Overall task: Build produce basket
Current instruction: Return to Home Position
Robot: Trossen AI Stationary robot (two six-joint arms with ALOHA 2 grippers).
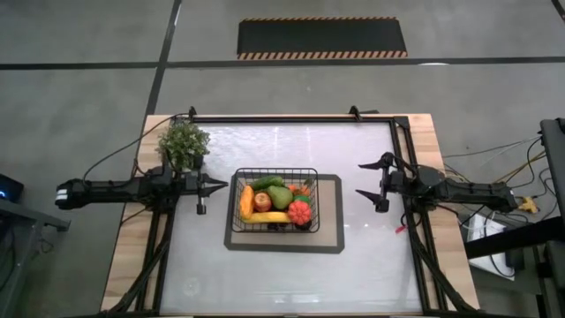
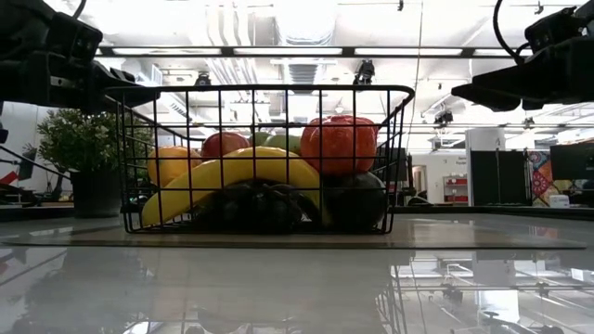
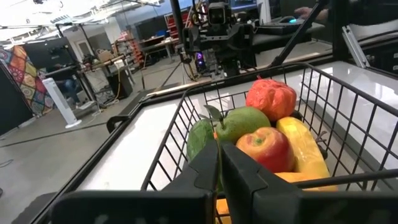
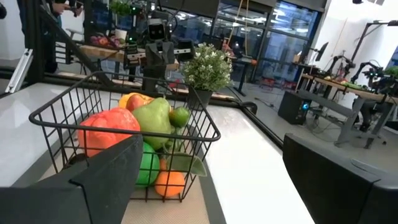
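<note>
A: We've got the left gripper (image 1: 214, 185) pressed together, its tip just beside the black wire-mesh basket (image 1: 235, 200).
B: Glossy, rounded produce (image 1: 279, 198) heaped inside; the lower pieces we can't make out. Beyond it, the right gripper (image 1: 361, 180) is spread wide.

Faced each other, arms stretched level, with left gripper (image 1: 221, 185) pinched together and right gripper (image 1: 364, 180) spread wide apart.
</note>
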